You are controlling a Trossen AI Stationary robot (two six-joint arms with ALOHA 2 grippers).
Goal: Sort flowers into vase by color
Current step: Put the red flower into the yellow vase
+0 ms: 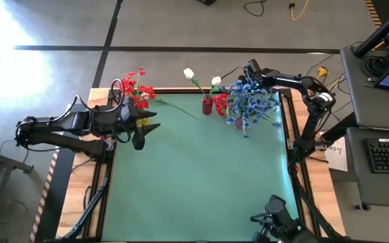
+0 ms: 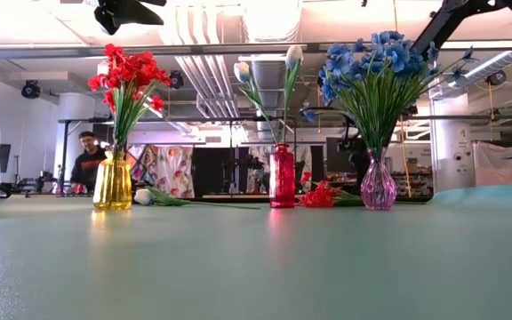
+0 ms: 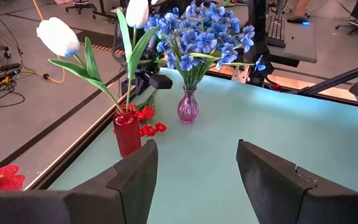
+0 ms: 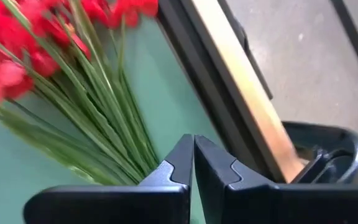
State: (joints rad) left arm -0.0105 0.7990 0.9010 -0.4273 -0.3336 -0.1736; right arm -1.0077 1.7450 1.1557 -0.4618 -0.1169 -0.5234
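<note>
The bench (image 1: 194,175) carries three vases along its far edge. The right claw (image 4: 193,163) is at that far edge, behind the blue bouquet, low over a loose bunch of red flowers (image 4: 48,74) lying on the green top. Its two fingers are pressed together. Whether any stem is caught between them I cannot tell: the green stems fan out just beside the fingertips and run under them, but none clearly sits in the grip.

To the right claw's near side stands the pink vase (image 2: 378,185) full of blue flowers (image 2: 372,62). Just beyond the loose red bunch, toward the left arm, is the red vase (image 2: 282,176) with two white flowers (image 3: 58,36). Well off toward the left arm, the yellow vase (image 2: 113,182) holds more red blooms, and one white flower (image 2: 149,196) lies on the bench beside it.

The left claw (image 3: 191,171) hangs partly open and empty above the bench near the yellow vase, facing the other two vases.

The step in hand looks like picking up the stray red flowers. The next move calls for opening the claw and closing it on the flowers, then carrying them across to the yellow vase, stems down. If the claw comes up empty, it must open and take a fresh bite on the stems.
</note>
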